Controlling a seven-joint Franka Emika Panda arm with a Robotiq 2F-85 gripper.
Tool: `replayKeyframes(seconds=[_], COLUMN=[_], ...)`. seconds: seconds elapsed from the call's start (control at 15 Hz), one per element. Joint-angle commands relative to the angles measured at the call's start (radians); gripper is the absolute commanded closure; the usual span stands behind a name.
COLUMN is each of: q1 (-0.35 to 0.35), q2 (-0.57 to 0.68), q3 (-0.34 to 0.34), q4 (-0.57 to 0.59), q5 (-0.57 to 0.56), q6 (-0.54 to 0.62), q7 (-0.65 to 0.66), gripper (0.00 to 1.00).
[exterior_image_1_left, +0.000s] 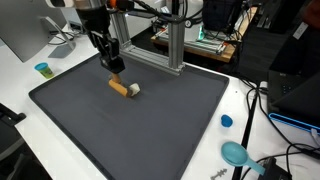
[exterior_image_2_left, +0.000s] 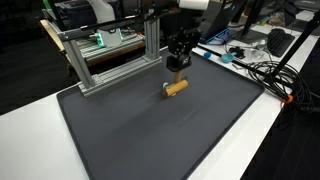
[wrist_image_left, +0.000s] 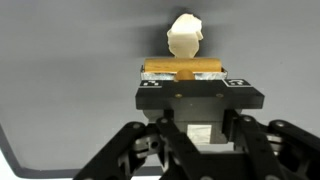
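Observation:
An orange cylinder with a cream-white lump next to it (exterior_image_1_left: 126, 89) (exterior_image_2_left: 176, 88) sits low on the dark grey mat (exterior_image_1_left: 140, 130) (exterior_image_2_left: 150, 135) in both exterior views. My gripper (exterior_image_1_left: 116, 70) (exterior_image_2_left: 178, 70) comes down from above onto the cylinder's upright handle and is shut on it. In the wrist view the orange cylinder (wrist_image_left: 183, 70) lies right past the black gripper body, and the white lump lies beyond the cylinder. The gripper body hides the fingertips there.
An aluminium frame (exterior_image_1_left: 170, 45) (exterior_image_2_left: 110, 55) stands at the mat's back edge, close behind the gripper. On the white table around the mat are a small blue cup (exterior_image_1_left: 42, 69), a blue cap (exterior_image_1_left: 226, 121), a teal dish (exterior_image_1_left: 237, 153) and cables (exterior_image_2_left: 265, 70).

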Motion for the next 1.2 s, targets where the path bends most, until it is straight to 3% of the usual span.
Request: replayKeyframes(seconds=[0.0, 0.6, 0.8, 1.13], q1=[0.008, 0.002, 0.015, 0.014], q2=[-0.098, 0.015, 0.033, 0.041], q3=[-0.005, -0.001, -0.016, -0.01], q4=[-0.079, -0.058, -0.041, -0.052], q5=[-0.031, -0.007, -0.046, -0.044], q6=[-0.036, 0.018, -0.074, -0.12], q7=[-0.01, -0.002, 0.012, 0.002], gripper=[0.78, 0.78, 0.78, 0.78])
